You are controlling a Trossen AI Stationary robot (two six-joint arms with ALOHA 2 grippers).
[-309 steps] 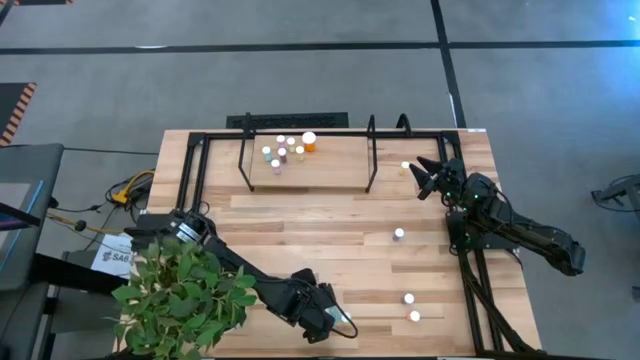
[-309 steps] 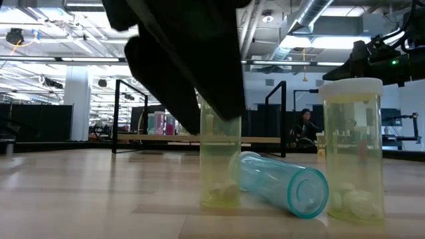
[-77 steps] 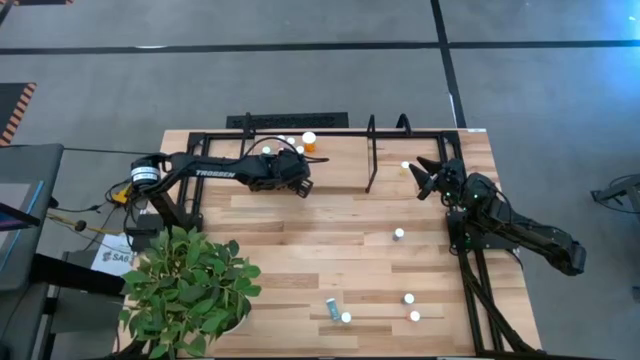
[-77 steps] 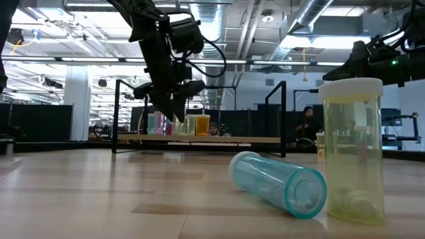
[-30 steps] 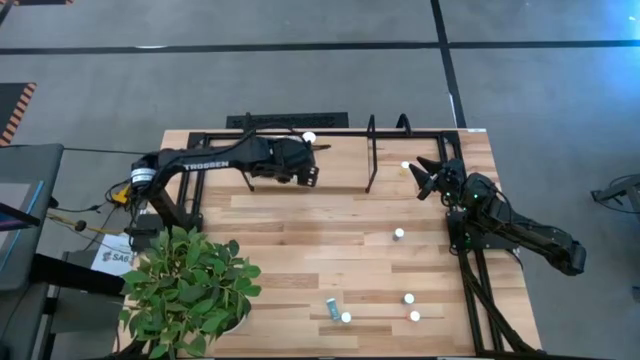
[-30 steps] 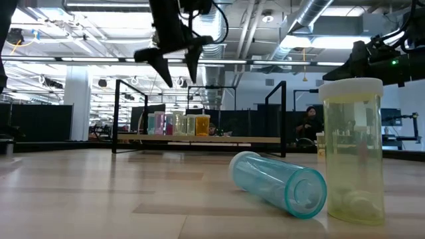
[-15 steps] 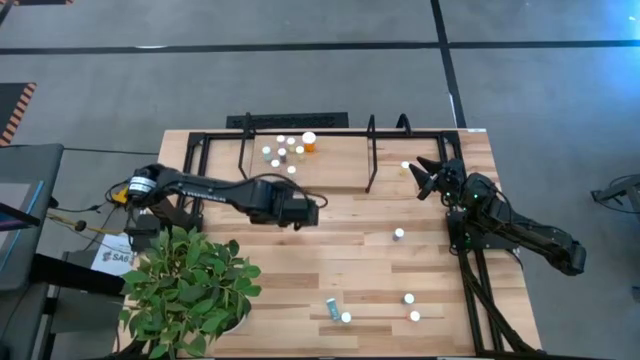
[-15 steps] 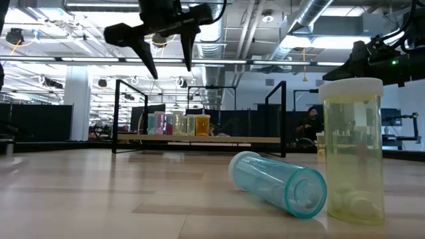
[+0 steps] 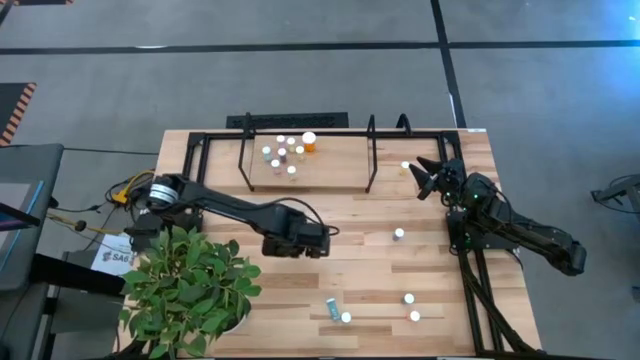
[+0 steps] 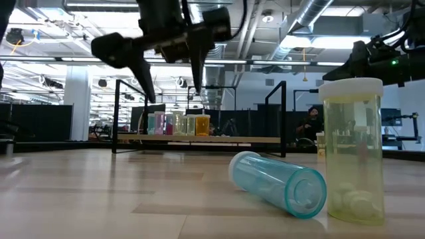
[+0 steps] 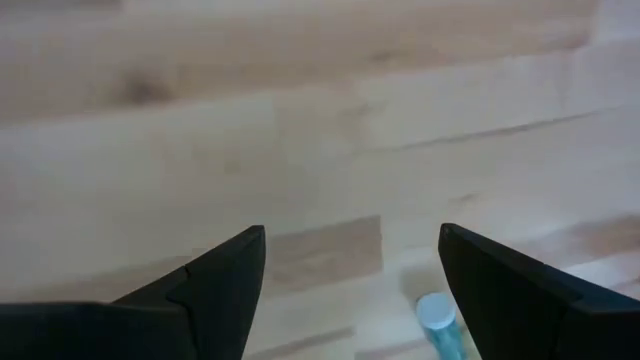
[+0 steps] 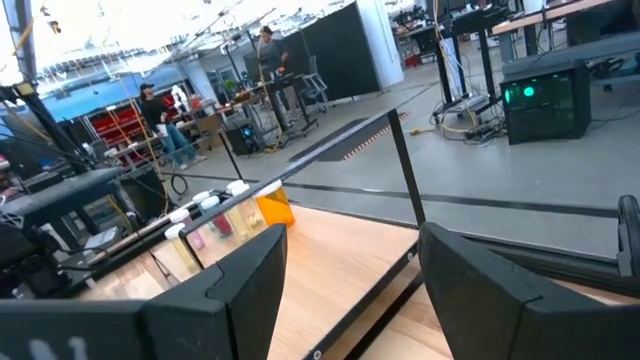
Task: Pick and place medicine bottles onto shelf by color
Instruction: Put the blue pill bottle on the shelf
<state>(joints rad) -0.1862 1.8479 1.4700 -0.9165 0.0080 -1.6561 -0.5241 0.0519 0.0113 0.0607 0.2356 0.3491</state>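
Several small bottles (image 9: 285, 152) stand on the shelf (image 9: 335, 160) at the far side, a larger orange one (image 9: 309, 141) among them; they also show in the low view (image 10: 176, 124). A teal bottle (image 9: 331, 307) lies on its side near the front edge, with a yellowish bottle (image 9: 346, 318) upright beside it. My left gripper (image 9: 325, 235) hangs open and empty above the table's middle, between the shelf and the teal bottle (image 11: 437, 320). My right gripper (image 9: 425, 172) is open and empty at the shelf's right end.
Three more pale-capped bottles stand on the table's right half (image 9: 399, 234) (image 9: 408, 298) (image 9: 414, 316), and one (image 9: 405, 166) stands just beside my right gripper. A potted plant (image 9: 185, 290) covers the near left corner. Black frame bars (image 9: 470, 290) run along the right edge.
My left gripper has come away from above the shelf and gone toward the table's near edge and a little to the right, over the middle of the table. It has stayed open and empty. The bottles on the shelf stand uncovered now.
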